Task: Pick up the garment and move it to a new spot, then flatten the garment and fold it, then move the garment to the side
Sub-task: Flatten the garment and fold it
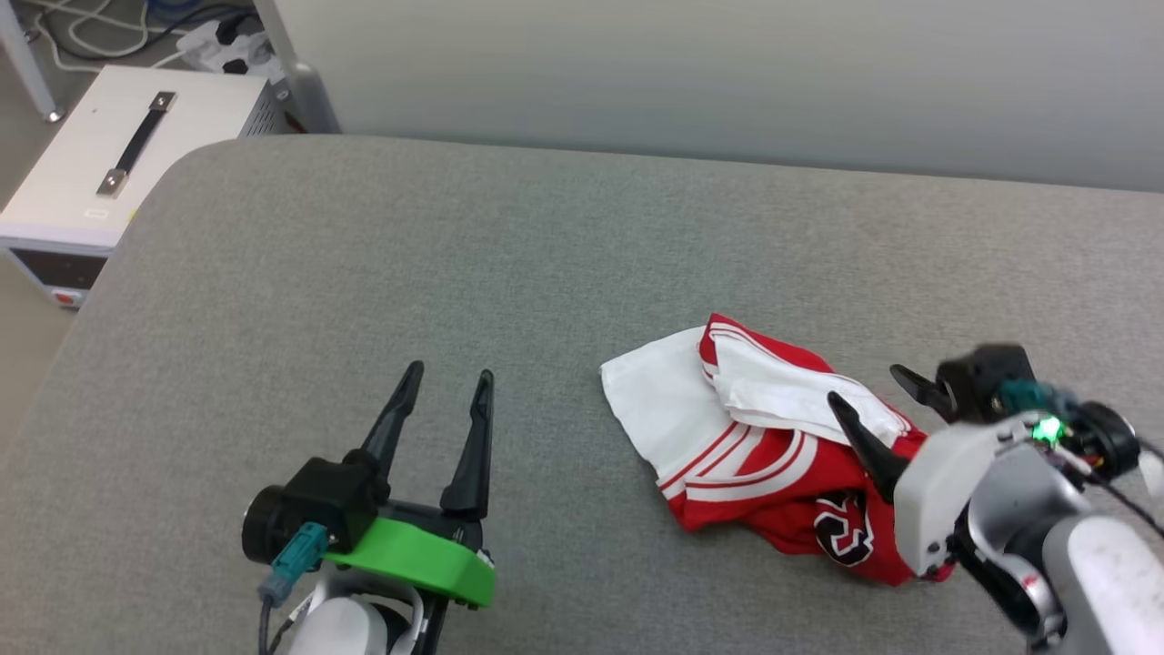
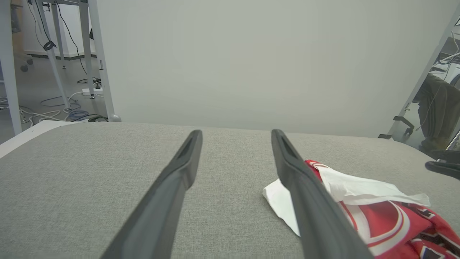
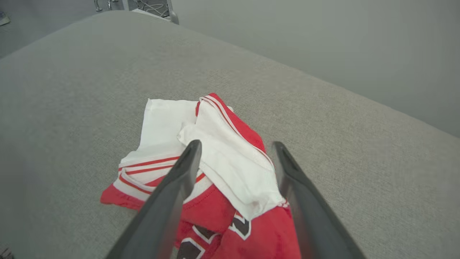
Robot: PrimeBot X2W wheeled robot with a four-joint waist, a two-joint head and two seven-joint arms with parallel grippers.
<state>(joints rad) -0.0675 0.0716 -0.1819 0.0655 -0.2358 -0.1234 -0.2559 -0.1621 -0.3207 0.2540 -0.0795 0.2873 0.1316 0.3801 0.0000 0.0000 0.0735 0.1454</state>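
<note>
1. worktop (image 1: 364, 255): grey fabric-covered surface with a rounded far-left corner. a plain pale wall (image 1: 727, 73) stands behind it. a white case (image 1: 136, 146) with a dark strap handle sits on the floor beyond that corner.

2. garment (image 1: 764, 455): lies crumpled on the right half of the worktop, nearer the front edge than the wall. the red body is bunched. a white sleeve spreads flat toward the left, and a second white layer is folded over the top. white-striped trim curves across the middle. part of the black, white-outlined print shows at the near end; in the head view it resembles a "3".

3. left tool (image 1: 451, 371): fingers apart, nothing between them. it is positioned over bare worktop to the left of the garment, clear of the fabric. in the left wrist view the garment (image 2: 377, 216) lies beside and partly behind the right-hand finger.

4. right tool (image 1: 864, 384): fingers apart, no fabric clamped. it is positioned at the right end of the garment, fingers pointing across it toward the far left. in the right wrist view the two fingers straddle the folded white layer. contact with the fabric cannot be determined.
</note>
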